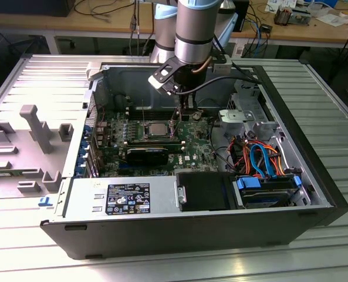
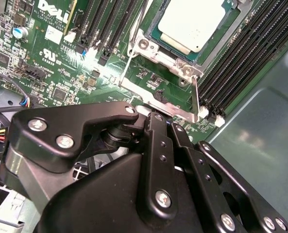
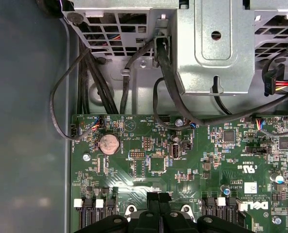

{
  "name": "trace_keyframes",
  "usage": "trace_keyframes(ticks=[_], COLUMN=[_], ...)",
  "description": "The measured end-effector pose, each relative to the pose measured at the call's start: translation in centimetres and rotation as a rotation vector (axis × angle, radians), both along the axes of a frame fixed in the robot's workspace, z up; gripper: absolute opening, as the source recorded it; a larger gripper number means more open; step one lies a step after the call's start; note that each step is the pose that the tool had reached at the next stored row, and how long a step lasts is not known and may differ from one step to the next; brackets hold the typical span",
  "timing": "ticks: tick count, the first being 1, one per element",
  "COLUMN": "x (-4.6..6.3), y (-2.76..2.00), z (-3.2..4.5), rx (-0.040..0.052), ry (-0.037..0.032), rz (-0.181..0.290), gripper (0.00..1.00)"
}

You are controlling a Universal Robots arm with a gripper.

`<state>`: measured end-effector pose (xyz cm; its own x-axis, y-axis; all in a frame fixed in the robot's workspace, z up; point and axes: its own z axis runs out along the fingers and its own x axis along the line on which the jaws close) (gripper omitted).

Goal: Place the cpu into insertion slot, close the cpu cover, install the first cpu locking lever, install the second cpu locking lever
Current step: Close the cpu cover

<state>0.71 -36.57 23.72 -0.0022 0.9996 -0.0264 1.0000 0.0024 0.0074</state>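
Note:
The cpu lies flat in the insertion slot on the green board, its silver top showing beside the cpu cover, which stands open. Two thin wire locking levers stand away from the socket. My gripper hangs just beside the socket on the exterior view's right. Its black fingers are pressed together, shut, in the first wrist view. Its tip is close over the metal bar at the socket's edge; whether it touches is unclear.
Black memory slots flank the socket. A metal drive cage and loose cables crowd the exterior view's right. The power supply fills the near side of the case. A grey fixture lies outside the case on the exterior view's left.

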Motion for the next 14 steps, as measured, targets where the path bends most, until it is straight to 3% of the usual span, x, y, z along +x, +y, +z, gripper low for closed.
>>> trace_keyframes(ticks=[14], x=[-0.37], y=[-0.01], z=[-0.01], rx=[0.0], ry=[0.0007], rz=[0.0], gripper=[0.11])
